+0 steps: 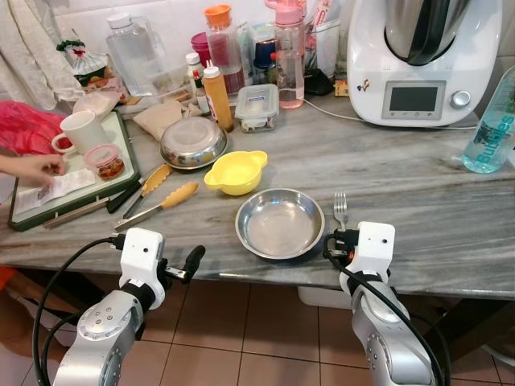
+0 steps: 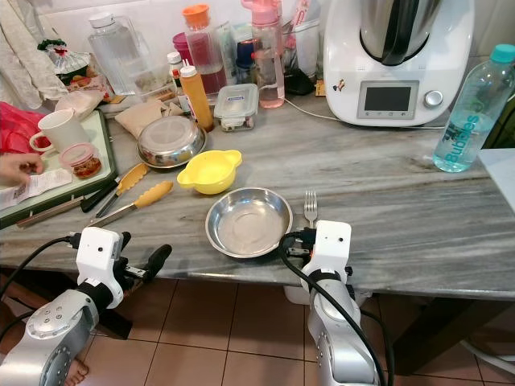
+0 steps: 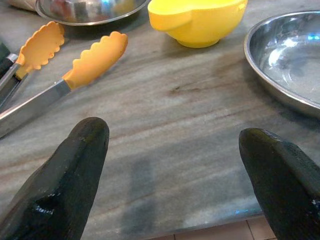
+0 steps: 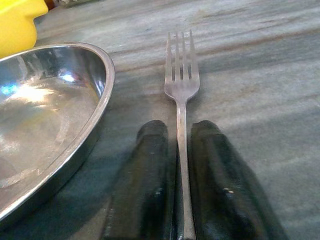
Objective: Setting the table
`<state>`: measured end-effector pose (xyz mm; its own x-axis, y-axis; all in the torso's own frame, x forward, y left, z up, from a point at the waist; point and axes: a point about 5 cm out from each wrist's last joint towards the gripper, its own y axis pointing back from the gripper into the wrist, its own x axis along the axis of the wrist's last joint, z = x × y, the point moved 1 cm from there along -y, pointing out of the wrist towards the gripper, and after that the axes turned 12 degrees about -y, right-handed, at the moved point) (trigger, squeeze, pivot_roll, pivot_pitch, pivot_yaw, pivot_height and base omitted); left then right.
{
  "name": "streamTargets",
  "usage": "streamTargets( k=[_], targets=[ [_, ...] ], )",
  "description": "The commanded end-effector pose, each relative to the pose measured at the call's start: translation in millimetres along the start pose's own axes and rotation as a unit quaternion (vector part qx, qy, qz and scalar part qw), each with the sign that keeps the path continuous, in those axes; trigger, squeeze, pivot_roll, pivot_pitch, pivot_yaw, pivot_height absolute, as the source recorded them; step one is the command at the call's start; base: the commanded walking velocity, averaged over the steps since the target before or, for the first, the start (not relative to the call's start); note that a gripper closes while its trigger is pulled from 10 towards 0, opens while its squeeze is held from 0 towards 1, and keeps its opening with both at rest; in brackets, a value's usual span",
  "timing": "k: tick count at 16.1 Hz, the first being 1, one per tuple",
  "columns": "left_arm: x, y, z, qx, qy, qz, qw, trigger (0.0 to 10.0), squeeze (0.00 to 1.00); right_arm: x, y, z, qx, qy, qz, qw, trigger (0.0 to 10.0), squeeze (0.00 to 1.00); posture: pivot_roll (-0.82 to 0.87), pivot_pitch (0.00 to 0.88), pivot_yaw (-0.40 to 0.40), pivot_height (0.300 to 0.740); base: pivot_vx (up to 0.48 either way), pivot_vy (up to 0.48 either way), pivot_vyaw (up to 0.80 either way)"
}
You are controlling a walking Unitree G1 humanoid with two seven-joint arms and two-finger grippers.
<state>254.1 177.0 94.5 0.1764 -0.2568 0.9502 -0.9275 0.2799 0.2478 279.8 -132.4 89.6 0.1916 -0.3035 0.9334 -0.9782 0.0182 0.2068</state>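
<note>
In the left eye view the right gripper (image 1: 343,238) sits at the grey marble bench's (image 1: 418,185) front edge, beside the round steel plate (image 1: 280,223), while a clear blue-tinted bottle reading "Bubbles" (image 1: 491,127) stands at the right edge. The left wrist view shows the left gripper (image 3: 170,150) with fingers spread wide apart over the front edge near orange-tipped steel tongs (image 3: 75,75). In the right wrist view the right fingers (image 4: 150,175) are clenched on the handle of the silver metal fork (image 4: 181,85), which lies flat just beside the plate.

Grey marble counter (image 1: 402,177) carries a steel plate (image 1: 280,223), fork (image 1: 340,211) at its three o'clock, yellow bowl (image 1: 234,171) at eleven.
</note>
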Motion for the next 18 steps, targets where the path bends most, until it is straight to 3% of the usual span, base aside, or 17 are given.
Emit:
streamTargets(
  k=[1,8,18],
  targets=[
    [-2,1.1,-3.4,0.001,-0.009,-0.007,1.000,10.0,0.00,-20,1.8,-0.1,-0.013,-0.013,-0.042,0.999,10.0,1.00,-0.06,0.045,0.156,0.740,0.000,0.000,0.00],
    [1,1.7,-1.8,-0.002,-0.013,-0.006,1.000,10.0,0.00,-16,0.7,0.0,-0.017,-0.015,-0.029,0.999,10.0,1.00,-0.06,0.048,0.161,0.740,0.000,0.000,0.00],
    [4,2.9,-1.5,-0.003,-0.017,-0.004,1.000,10.0,0.00,12,0.1,0.5,-0.036,-0.027,0.044,0.998,10.0,1.00,-0.06,0.052,0.160,0.740,0.000,0.000,0.00]
  ],
)
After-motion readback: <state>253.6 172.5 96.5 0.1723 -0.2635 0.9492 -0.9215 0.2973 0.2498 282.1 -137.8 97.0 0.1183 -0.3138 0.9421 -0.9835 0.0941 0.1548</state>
